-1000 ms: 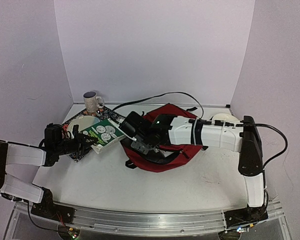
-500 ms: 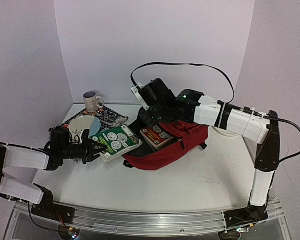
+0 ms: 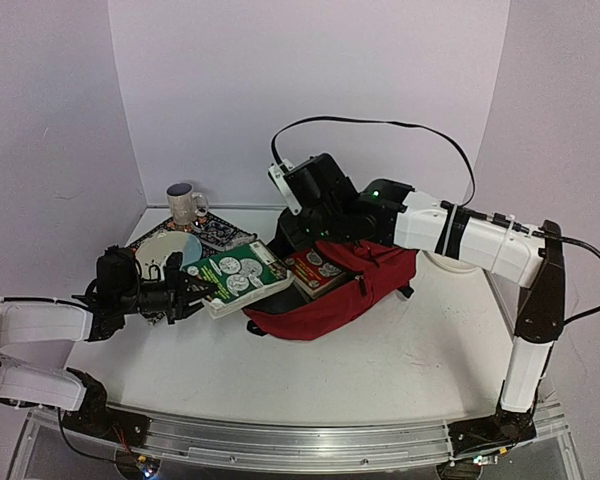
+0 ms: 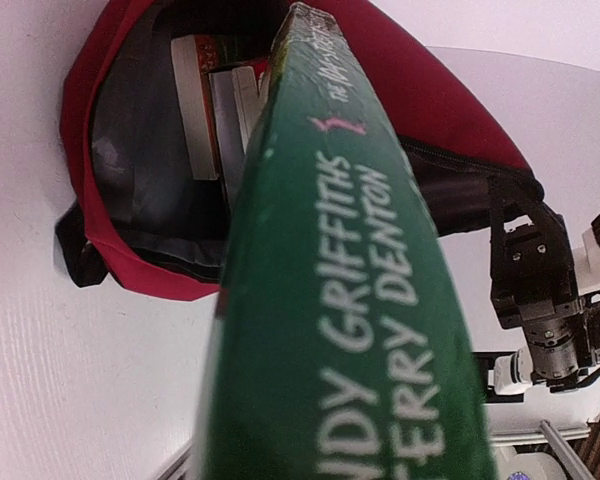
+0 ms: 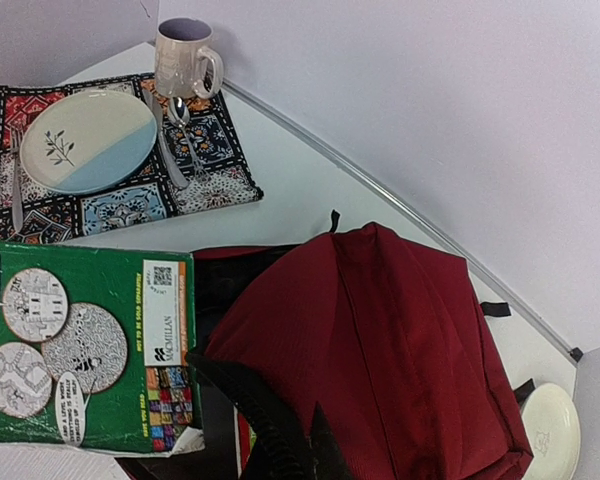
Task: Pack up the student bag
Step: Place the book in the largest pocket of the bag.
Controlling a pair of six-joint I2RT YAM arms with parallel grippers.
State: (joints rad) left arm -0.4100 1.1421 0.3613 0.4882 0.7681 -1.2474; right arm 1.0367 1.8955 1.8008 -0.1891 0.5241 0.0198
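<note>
The student bag (image 3: pixel 365 285), dark red with black straps, lies on its side mid-table with its mouth facing left. My right gripper (image 3: pixel 298 238) is shut on the bag's upper edge and holds the mouth open; the bag is at the lower right of the right wrist view (image 5: pixel 380 340). A red book (image 3: pixel 316 270) lies inside. My left gripper (image 3: pixel 185 290) is shut on a green book (image 3: pixel 236 281), held flat at the bag's mouth. In the left wrist view the book's spine (image 4: pixel 340 300) hides my fingers, and the open bag (image 4: pixel 110 170) holds several books (image 4: pixel 205 100).
A patterned placemat (image 3: pixel 220 236) at the back left carries a plate (image 3: pixel 168 252), cutlery and a mug (image 3: pixel 185 205). A small white dish (image 5: pixel 550 430) sits behind the bag at the right. Walls close in at the back and sides.
My right arm has swung up and back, lifting the bag's top edge and opening the mouth. My left gripper has carried the green book to the right, up to the opening.
</note>
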